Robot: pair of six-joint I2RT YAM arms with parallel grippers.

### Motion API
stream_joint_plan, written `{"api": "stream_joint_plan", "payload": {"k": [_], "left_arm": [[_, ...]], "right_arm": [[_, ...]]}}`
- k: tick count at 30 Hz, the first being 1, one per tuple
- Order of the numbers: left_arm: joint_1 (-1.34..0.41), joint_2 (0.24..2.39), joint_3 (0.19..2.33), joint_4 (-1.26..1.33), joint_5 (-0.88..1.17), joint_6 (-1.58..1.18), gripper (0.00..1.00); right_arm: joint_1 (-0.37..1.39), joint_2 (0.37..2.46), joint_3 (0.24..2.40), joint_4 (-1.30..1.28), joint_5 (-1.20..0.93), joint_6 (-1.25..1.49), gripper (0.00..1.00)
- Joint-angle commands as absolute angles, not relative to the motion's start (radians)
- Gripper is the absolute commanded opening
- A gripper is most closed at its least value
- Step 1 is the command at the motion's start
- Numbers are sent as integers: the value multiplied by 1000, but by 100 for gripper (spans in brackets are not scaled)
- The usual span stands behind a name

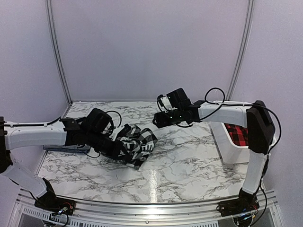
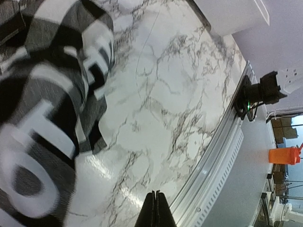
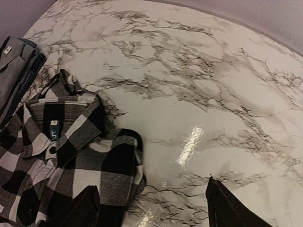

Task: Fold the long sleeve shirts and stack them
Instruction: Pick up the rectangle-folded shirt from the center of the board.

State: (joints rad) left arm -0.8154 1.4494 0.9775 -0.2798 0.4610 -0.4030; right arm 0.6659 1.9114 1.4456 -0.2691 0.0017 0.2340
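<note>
Left gripper (image 2: 155, 196): clenched, the two fingers pressed flat together. The left wrist view shows no cloth between them, only bare marble-patterned table (image 1: 189, 161) beyond the tips. The black-and-white checked flannel shirt (image 1: 138, 141) lies just to one side of the fingers in that view. Whether it touches them cannot be told.

Right gripper (image 3: 152, 183): released, fingers spread wide and holding nothing. It hangs above the table, just beyond the far right edge of the checked shirt and clear of the cloth.

Position of the shirts:
- Black-and-white checked flannel shirt – bunched in a loose heap on the table, left of centre and between the two grippers. The right wrist view shows its collar on top, with a small label inside the neck and part of the button placket.
- Grey shirt (image 3: 14, 61) – a flat, folded pile at the left edge of the table, just beside the checked shirt. In the top view the left arm hides most of it.
- Red-and-black checked shirt (image 1: 236, 134) – inside the white bin (image 1: 222, 142) at the right side of the table, well apart from the other two and partly hidden by the right arm.
</note>
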Motion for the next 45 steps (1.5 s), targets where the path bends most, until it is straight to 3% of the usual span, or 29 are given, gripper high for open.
{"api": "stream_joint_plan", "payload": {"k": [1,10,21,24,26,28,33,45], "left_arm": [[-821,1389,823,-276,527,-402,0],[-822,1343,800,-276,487,-427,0],[-707,1200,933,-374,272,-491,16],[-610,1196,950,-422,189,-518,29],[-557,1210,958,-435,155,-527,36],[-522,1243,979,-444,145,-522,39],[-485,1353,1030,-448,91,-501,42],[-440,1541,1025,-413,93,-479,59]], "right_arm": [[764,1947,1547,-265,-78,216,74],[902,2191,1855,-410,-6,254,80],[977,2382,1961,-522,64,289,87],[975,2368,1923,-489,71,293,72],[971,2364,1922,-485,70,288,51],[967,2356,1933,-487,76,278,29],[949,2307,1930,-483,98,260,3],[942,2129,1795,-427,148,259,0]]}}
